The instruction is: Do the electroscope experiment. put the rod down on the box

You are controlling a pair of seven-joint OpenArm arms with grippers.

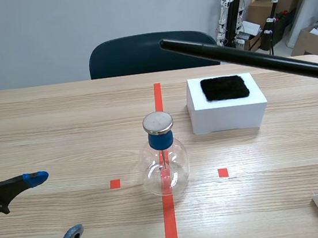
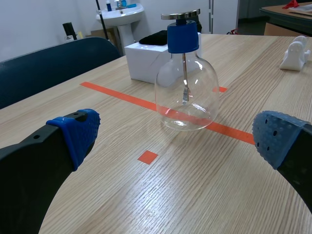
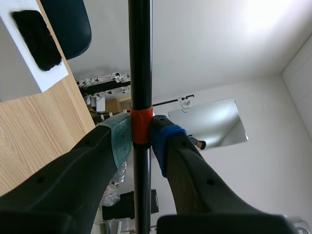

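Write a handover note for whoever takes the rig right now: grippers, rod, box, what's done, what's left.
Left gripper: open, empty, low near the table, short of the flask.
Right gripper: shut on the rod at its orange band, raised.
The rod is in the air, not touching the box.
The box stands beyond the flask, to the right, with a black pad on top.
Done: rod in hand. Left: lower it onto the box and release.

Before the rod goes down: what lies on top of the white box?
A black fuzzy pad lies on the white rectangular box, covering the middle of its top. The surface under the pad is hidden.
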